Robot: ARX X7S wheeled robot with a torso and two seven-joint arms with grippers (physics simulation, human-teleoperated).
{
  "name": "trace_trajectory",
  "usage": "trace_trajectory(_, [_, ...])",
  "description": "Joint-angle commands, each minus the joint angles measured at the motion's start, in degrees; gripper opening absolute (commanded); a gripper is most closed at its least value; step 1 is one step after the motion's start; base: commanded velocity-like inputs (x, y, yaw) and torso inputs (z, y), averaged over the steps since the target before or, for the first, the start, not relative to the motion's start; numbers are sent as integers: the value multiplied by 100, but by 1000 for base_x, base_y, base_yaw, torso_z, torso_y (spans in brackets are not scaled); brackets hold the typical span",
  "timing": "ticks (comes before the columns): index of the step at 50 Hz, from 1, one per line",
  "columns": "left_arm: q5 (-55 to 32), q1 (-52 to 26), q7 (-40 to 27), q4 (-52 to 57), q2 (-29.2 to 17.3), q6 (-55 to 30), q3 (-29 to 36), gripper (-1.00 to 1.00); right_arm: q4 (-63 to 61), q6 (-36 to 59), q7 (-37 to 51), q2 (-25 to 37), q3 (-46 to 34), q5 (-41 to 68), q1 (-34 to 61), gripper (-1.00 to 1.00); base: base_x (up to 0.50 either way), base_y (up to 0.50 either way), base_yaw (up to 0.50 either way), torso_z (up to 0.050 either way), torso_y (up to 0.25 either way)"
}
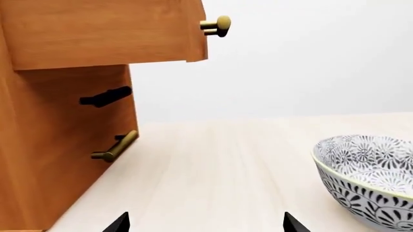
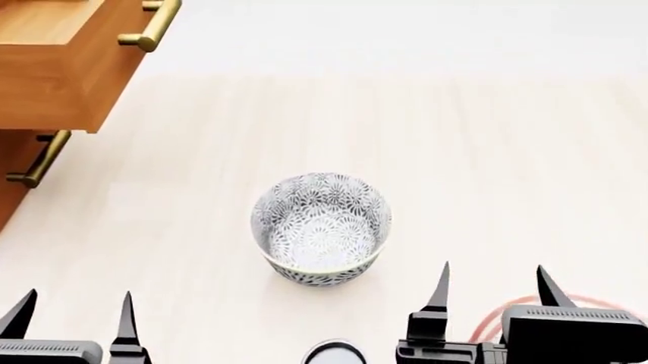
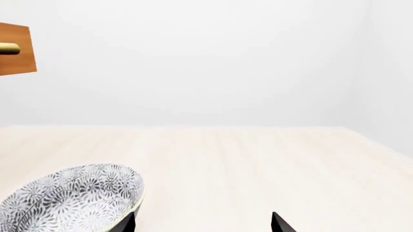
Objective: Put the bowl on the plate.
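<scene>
The table (image 2: 486, 136) is the biggest thing here, a pale wood top running out in front of the robot. Next comes the cabinet (image 2: 51, 68), off to the far left of the bowl, with an upper drawer pulled out and brass handles on its fronts.

The bowl (image 2: 321, 227) is my landmark: it stands upright on the bare table, about midway between the two arms and a little beyond them. The plate (image 2: 496, 322) lies to the near right of the bowl, apart from it, and mostly hidden under the right arm; only a curve of its red rings peeks out. Nearer the robot than the bowl, at the picture's lower edge, a small round rim (image 2: 335, 353) shows; I can't tell what it is.

By my reckoning the task has barely begun. The bowl is not on the plate, nothing grips it, and what is left is the grasp, the lift, the carry over to the plate and the setting down.

The right gripper (image 2: 491, 284) sits to the near right of the bowl, jaws spread wide and empty, touching nothing. The left gripper (image 2: 73, 311) sits to the near left, well apart from the bowl, likewise spread and holding nothing.
</scene>
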Motion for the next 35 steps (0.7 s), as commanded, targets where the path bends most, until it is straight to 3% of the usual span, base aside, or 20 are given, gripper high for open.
trace_trajectory(1, [-27,-12,-20,-22,-34,13,39,100,-11,15,20,27,-16,35,-6,100,168,0,0,0,0])
trace_trajectory(19, [-75,12,-81,86,-92,-30,75,100,-13,76,74,71,-44,70,-6,100,168,0,0,0,0])
trace_trajectory(35, [-112,4,-131,85,-118,-17,112,100,-724,1788,204,342,-211,384,808,100,10,0,0,0,0])
